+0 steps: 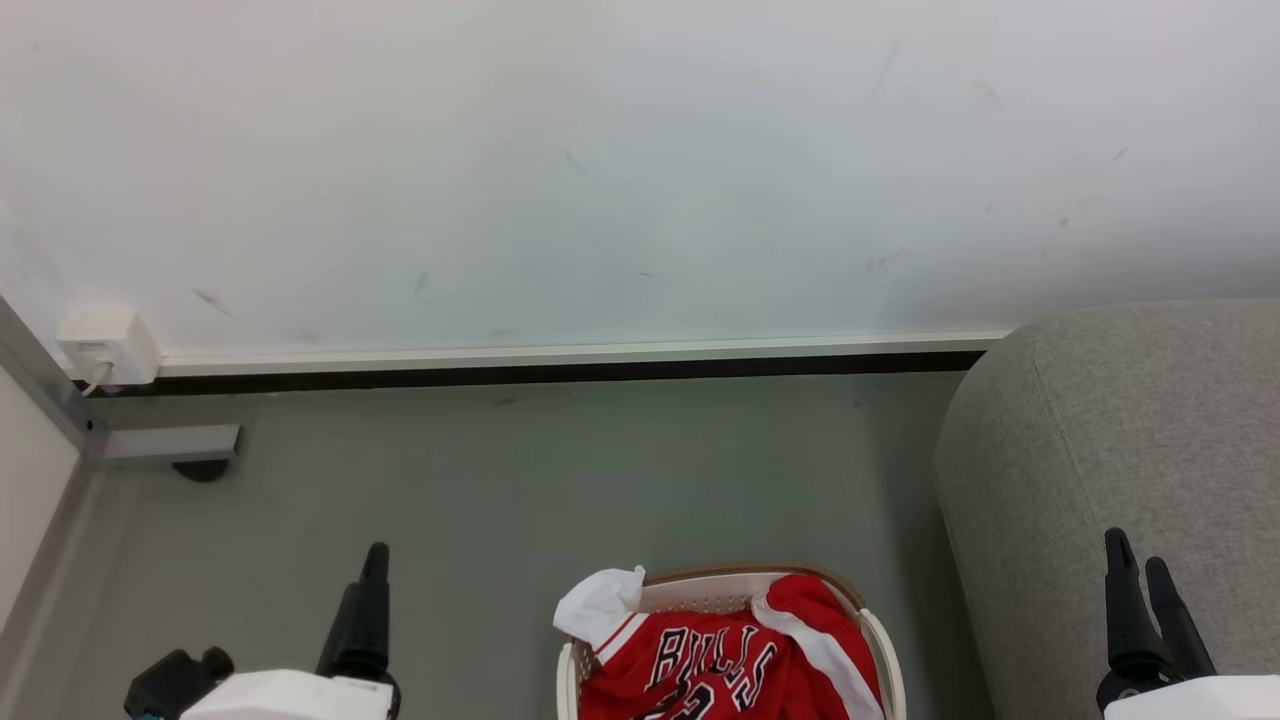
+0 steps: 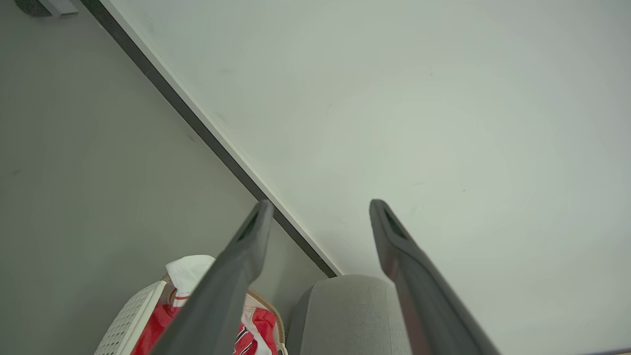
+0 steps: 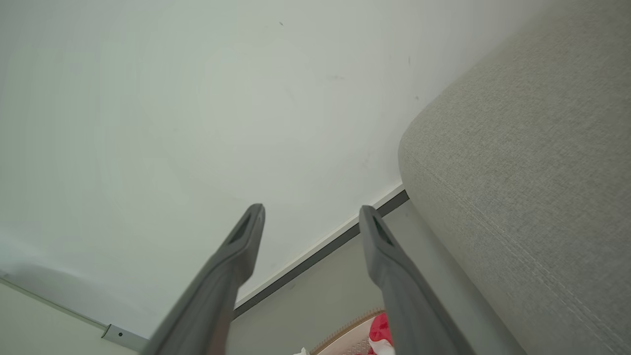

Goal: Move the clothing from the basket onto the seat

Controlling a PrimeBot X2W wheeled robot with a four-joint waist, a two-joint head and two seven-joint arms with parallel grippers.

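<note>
The red clothing (image 1: 725,665), a "BULLS" jersey with white trim, lies in the cream basket (image 1: 891,645) on the floor at the bottom middle of the head view. The grey seat (image 1: 1120,440) stands to the basket's right. My left gripper (image 1: 375,560) hangs at the lower left, apart from the basket; in its wrist view its fingers stand open (image 2: 318,207) with nothing between them, above the clothing (image 2: 160,323) and the seat (image 2: 347,310). My right gripper (image 1: 1138,555) is in front of the seat, open (image 3: 310,212) and empty.
A white wall (image 1: 640,160) with a dark skirting strip (image 1: 560,372) runs behind the grey floor (image 1: 560,480). A white socket box (image 1: 105,345) and a grey metal frame leg (image 1: 160,440) sit at the left.
</note>
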